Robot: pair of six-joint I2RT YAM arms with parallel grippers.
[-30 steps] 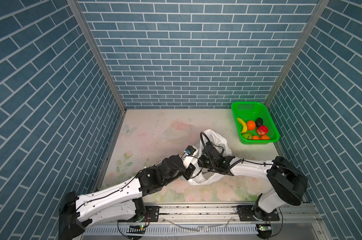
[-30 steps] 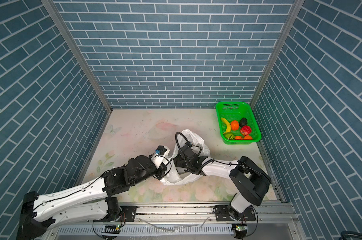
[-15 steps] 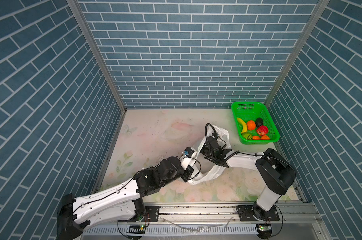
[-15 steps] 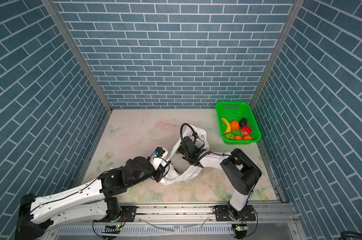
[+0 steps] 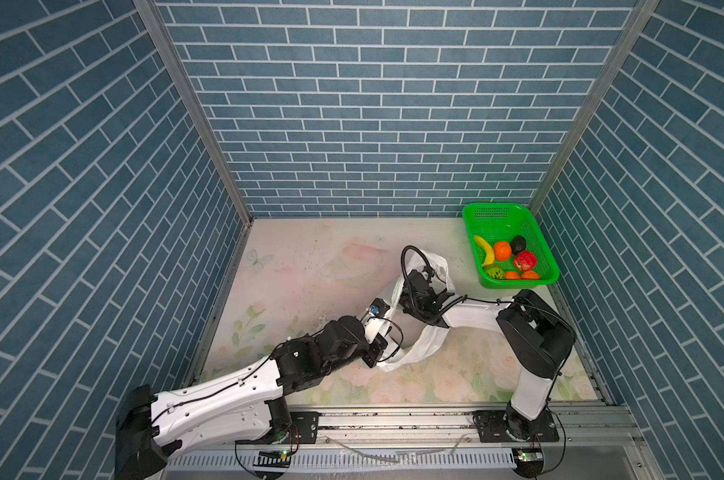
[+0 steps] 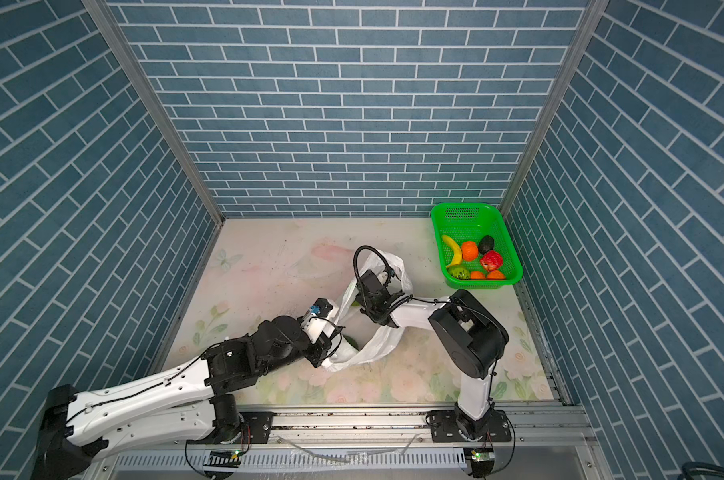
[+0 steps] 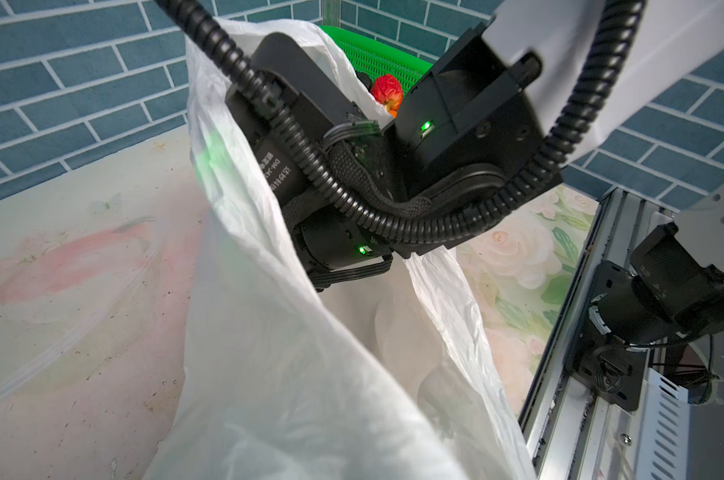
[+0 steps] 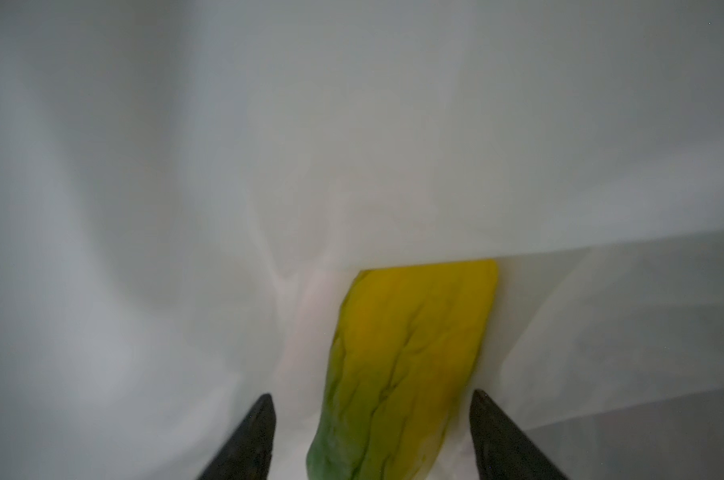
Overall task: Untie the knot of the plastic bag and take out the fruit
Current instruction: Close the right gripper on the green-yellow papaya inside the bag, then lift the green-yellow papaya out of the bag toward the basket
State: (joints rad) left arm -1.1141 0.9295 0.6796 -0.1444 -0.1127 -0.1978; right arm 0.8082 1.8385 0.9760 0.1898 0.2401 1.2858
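Observation:
The white plastic bag (image 5: 428, 345) lies mid-table with its mouth pulled wide. The knot is out of view. My left gripper (image 5: 383, 352) is shut on the bag's near edge and holds it up; in the left wrist view the plastic (image 7: 268, 353) covers the jaws. My right arm's wrist (image 5: 420, 291) reaches down into the bag. Inside, my right gripper (image 8: 371, 395) is open, its dark fingers (image 8: 260, 424) on either side of a yellow-green mango (image 8: 410, 340), with gaps showing. A bit of green fruit (image 6: 353, 342) shows at the bag's mouth.
A green basket (image 5: 497, 214) stands at the back right. It holds a banana (image 5: 484, 249), a tangerine (image 5: 502, 250), a dark avocado (image 5: 518, 244), a bumpy red fruit (image 5: 524, 260) and a kiwi half (image 5: 496, 273). Brick walls close in three sides; a metal rail (image 5: 393, 419) runs along the front.
My right wrist has moved toward the back wall inside the bag, stretching the bag longer between the two grippers. Its elbow swung in. My left gripper has kept its hold.

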